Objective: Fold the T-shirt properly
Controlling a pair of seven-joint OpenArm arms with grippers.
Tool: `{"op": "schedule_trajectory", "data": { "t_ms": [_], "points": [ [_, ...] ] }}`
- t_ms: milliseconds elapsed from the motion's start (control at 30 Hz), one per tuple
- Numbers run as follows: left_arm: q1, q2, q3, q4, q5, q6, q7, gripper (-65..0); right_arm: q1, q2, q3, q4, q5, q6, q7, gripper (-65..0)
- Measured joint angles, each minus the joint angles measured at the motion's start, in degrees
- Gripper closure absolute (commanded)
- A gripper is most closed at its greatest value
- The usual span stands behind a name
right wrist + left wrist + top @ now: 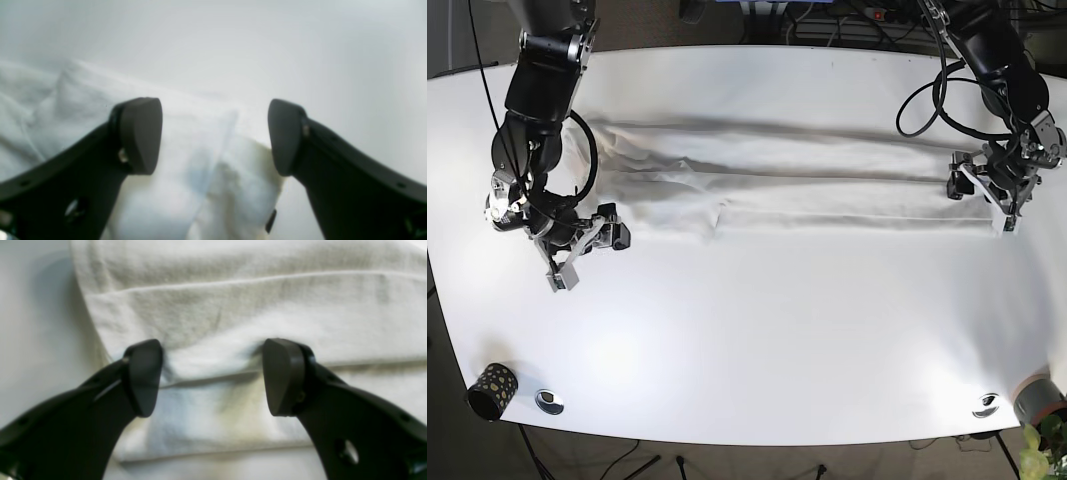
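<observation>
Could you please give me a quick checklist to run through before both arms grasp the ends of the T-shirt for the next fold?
1. Left gripper open: ok.
2. Right gripper open: ok.
3. Left gripper over the T-shirt edge: ok, a folded hem lies between the fingertips.
4. Right gripper over cloth: ok, a corner sits between its fingertips.
5. Shirt folded into a long band on the table: ok.
6. Fingertips touching fabric: cannot tell.

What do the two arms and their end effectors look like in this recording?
Both arms are black with silver-grey joint housings and loose black cables looping alongside them. The left end effector and right end effector match: matte black curved fingers with small round holes along them, each tipped with a rounded, teardrop-shaped dark pad. A small metal screw shows beside the pads.
</observation>
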Motion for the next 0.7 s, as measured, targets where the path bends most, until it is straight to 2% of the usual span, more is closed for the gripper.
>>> {"op": "schedule_trajectory", "data": {
  "t_ms": [100, 233, 367, 467, 600, 700],
  "points": [
    [0.02, 0.0, -0.02, 0.0, -0.02, 0.0, 0.0, -43.5, 0.13, 0.17, -0.44, -1.09, 0.11, 0.02, -0.04, -47.2],
    [0.0, 0.02, -0.02, 0.0, 0.0, 0.0, 0.0, -43.5, 0.0, 0.28, -4.63, -1.09, 0.09, 0.04, -0.07, -47.2],
    [0.04, 0.0, -0.07, 0.0, -0.17, 0.0, 0.0, -43.5, -0.68, -0.63, -5.55, -1.09, 1.14, 0.09, 0.13, -46.1],
    [0.04, 0.02, -0.07, 0.0, -0.11, 0.0, -0.02, -43.5, -0.96, -1.09, -5.46, -1.11, 0.37, 0.09, 0.11, -39.2],
    [0.04, 0.0, -0.07, 0.02, -0.09, 0.0, -0.02, -43.5, -0.87, -1.36, -5.35, -1.11, 0.22, 0.04, 0.17, -21.7],
    [0.04, 0.0, -0.07, 0.0, -0.15, 0.0, 0.0, -43.5, -0.92, -1.6, -5.38, -1.09, 0.26, 0.07, 0.17, -12.2]
  ]
}}
